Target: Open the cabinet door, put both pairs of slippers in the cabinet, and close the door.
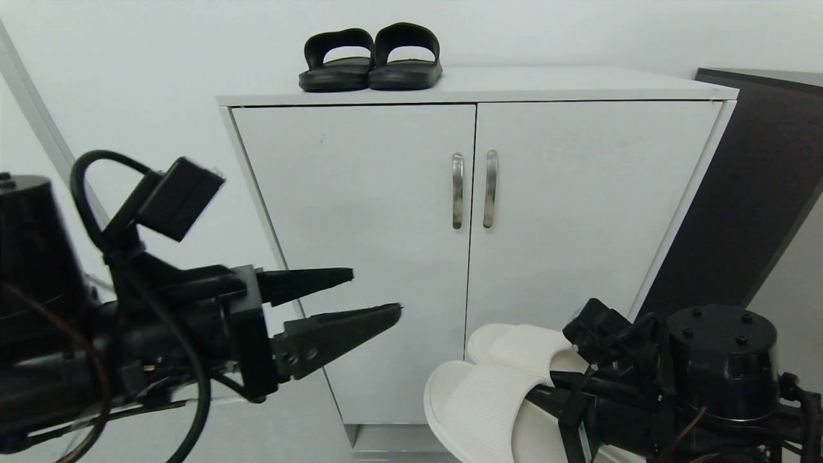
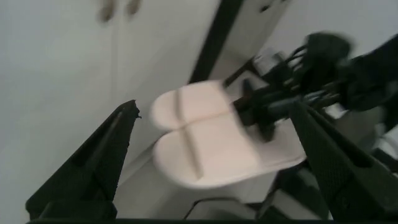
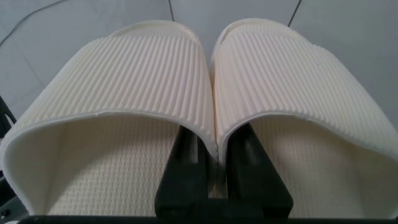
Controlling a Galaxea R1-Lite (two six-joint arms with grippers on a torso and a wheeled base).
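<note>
Slippers, white ribbed foam pair (image 1: 488, 392), hung before the shut white two-door cabinet (image 1: 360, 225), right end effector (image 3: 214, 163) clenched on both inner strap edges to carry both as one. Left end effector (image 1: 376, 292) was released, likely for a metal handle (image 1: 457, 191). Black slide pair (image 1: 370, 61) sat atop the cabinet.

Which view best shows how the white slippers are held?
Right wrist view: the right gripper clamps the white slippers by their inner walls beneath the straps. Head view: toe ends and straps; left wrist view: the pair farther off.

No text, label or number can be read — none anywhere.
</note>
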